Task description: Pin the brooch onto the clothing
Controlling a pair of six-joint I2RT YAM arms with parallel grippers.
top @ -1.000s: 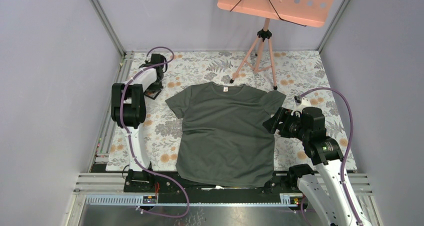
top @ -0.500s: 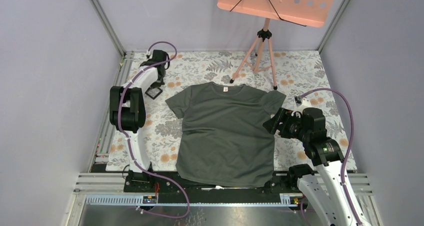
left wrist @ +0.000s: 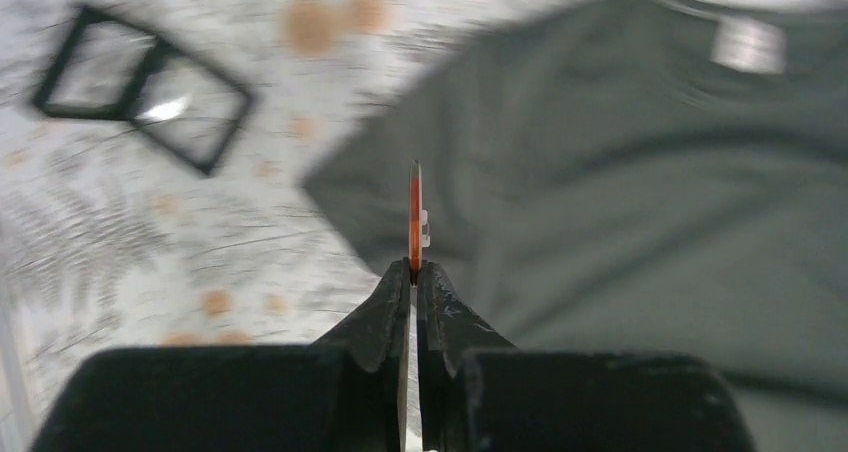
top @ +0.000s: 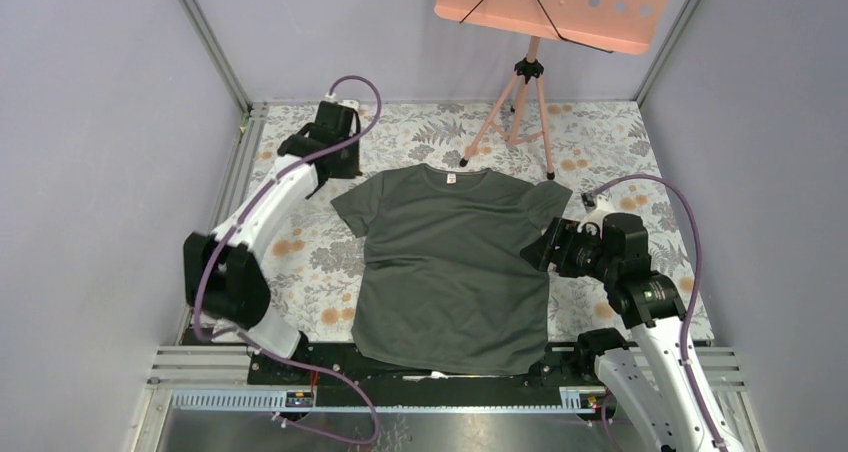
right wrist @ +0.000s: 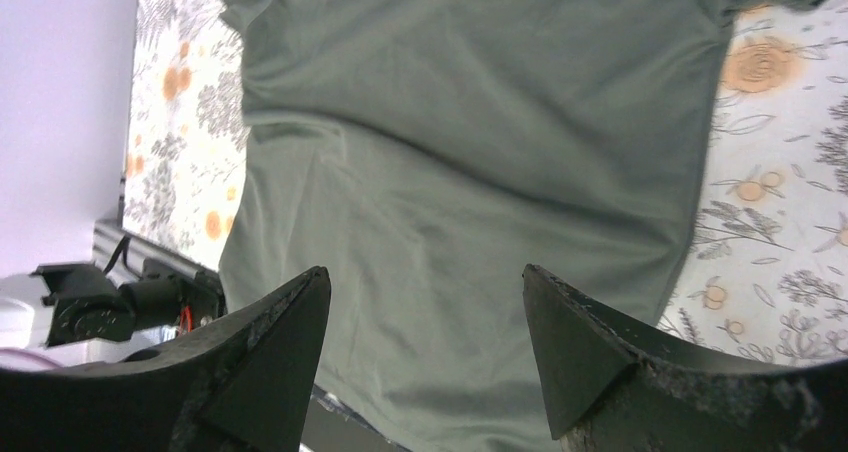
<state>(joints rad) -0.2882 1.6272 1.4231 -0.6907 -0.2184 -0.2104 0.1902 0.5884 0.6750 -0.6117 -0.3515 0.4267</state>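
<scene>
Left jaws pinch the tiny round orange-brown brooch [left wrist: 415,217] at their tips. Right jaws gape wide, empty. Carrying step: next the brooch must come down onto the dark grey-green T-shirt [left wrist: 650,172] just ahead.

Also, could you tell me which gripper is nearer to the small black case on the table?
Left. The left gripper, pinching the brooch, hangs close to the black case, off one sleeve of the shirt; the right gripper is open at the opposite sleeve.
</scene>
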